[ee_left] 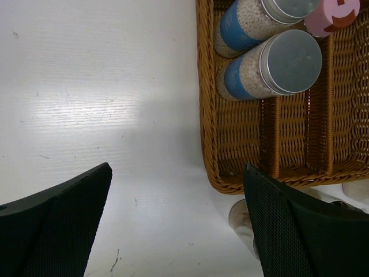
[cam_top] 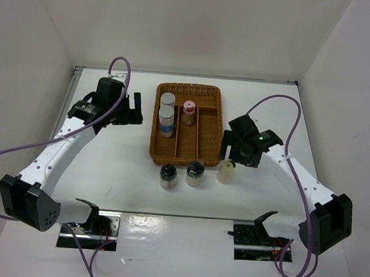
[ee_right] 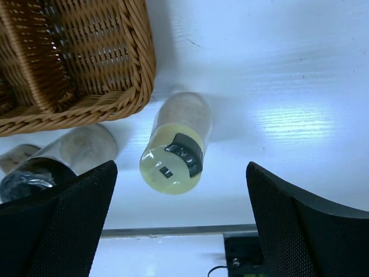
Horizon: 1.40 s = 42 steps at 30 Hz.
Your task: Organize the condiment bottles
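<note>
Plainly, the yellow-capped cream bottle [ee_right: 173,147] stands upright on the table just off the wicker tray's [cam_top: 183,162] 5 o'clock corner. Its long axis points straight up at the right gripper [ee_right: 180,168], which hangs over it with fingers spread wide, gripping nothing. That arm is far nearer than the left gripper [ee_left: 177,173], likewise spread and empty at the tray's 9 o'clock side. Two black-capped bottles [cam_top: 168,176] stand at 6 o'clock.
</note>
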{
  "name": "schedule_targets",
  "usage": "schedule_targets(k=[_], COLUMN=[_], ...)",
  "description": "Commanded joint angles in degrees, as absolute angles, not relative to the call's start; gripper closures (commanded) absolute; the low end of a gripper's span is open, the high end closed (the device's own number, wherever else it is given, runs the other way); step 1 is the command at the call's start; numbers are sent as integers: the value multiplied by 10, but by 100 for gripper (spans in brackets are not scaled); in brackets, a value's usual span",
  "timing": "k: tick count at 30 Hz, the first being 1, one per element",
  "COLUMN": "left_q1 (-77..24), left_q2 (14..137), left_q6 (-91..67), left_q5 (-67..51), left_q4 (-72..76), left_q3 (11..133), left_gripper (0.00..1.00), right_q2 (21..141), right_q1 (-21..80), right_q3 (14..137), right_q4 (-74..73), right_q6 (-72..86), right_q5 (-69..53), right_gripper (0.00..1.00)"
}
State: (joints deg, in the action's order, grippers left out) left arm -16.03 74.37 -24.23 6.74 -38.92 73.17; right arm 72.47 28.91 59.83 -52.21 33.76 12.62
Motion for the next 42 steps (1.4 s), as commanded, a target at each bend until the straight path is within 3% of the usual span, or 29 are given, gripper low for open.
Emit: schedule_targets(k=[1, 14, 27, 30, 35, 42], left_q1=[-157, -152, -152, -152, -152, -152], left_q2=[710, 687, 699, 699, 704, 704], left_q6=[-245, -251, -241, -241, -241, -241], left_q5=[53, 57, 69, 69, 69, 69], left_q4=[-375, -381, -375, -375, -375, -375], left_q3=[723, 711, 705, 705, 710, 715], left_gripper=[0, 0, 0, 0, 0, 0], right_q2=[685, 738, 771, 776, 787, 721], right_q1=[293, 293, 293, 293, 293, 293], right_q3=[606, 585, 577, 577, 577, 612], right_q4=[-529, -492, -489, -483, -490, -575], right_q6=[372, 405, 416, 416, 416, 410], right_q5=[127, 94, 89, 89, 74, 37], right_gripper=[4, 12, 30, 39, 67, 84])
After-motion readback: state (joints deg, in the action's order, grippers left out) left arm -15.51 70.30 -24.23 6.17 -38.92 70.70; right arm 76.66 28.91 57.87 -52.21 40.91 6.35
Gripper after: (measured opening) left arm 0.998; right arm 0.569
